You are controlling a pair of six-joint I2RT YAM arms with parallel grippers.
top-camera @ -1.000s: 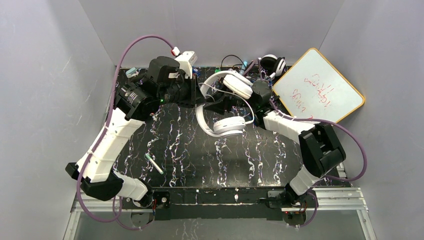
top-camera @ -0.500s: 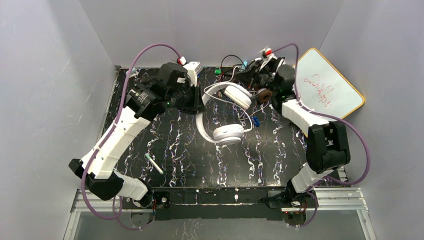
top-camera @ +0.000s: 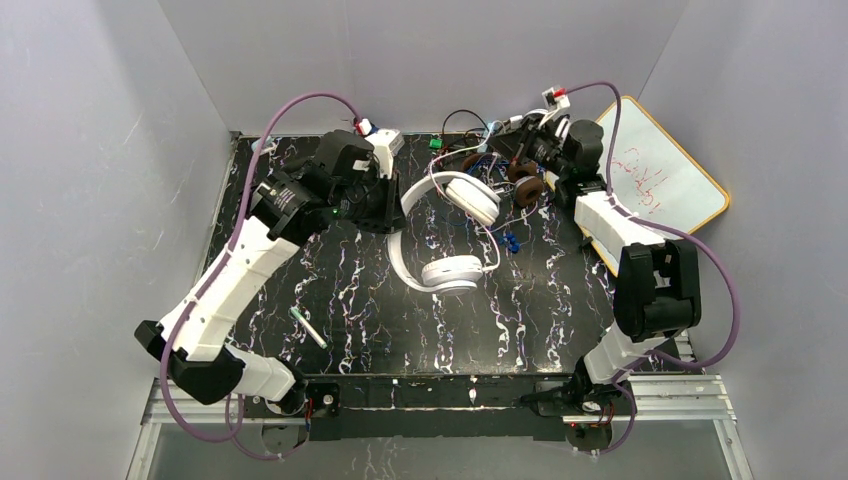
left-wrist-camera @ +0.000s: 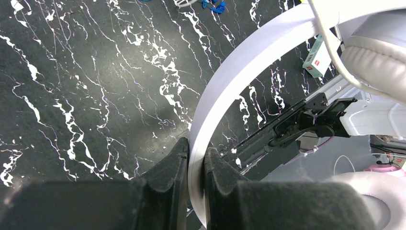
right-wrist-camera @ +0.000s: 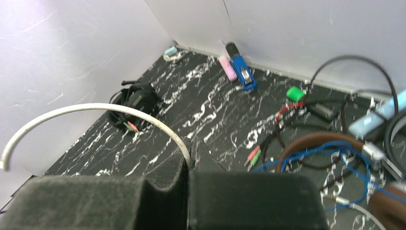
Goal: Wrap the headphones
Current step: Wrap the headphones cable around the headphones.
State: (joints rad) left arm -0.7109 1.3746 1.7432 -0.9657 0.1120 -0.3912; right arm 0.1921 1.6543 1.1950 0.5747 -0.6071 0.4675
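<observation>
White headphones sit tilted over the middle of the table, their ear cups to the right. My left gripper is shut on the white headband. A thin white cord arcs up from them, and my right gripper is shut on it at the back right. Brown headphones with a blue cord lie just below the right gripper. A black bundle with pink and green plugs lies by the left wall.
A whiteboard leans at the right edge. A pen lies front left. A blue stapler, a pink item and a green part sit along the back wall amid tangled cables. A blue clip lies near the cups.
My right gripper left the gap between the ear cups, swung to the back right and shut on the white cord. The left gripper and headphones shifted slightly nearer.
</observation>
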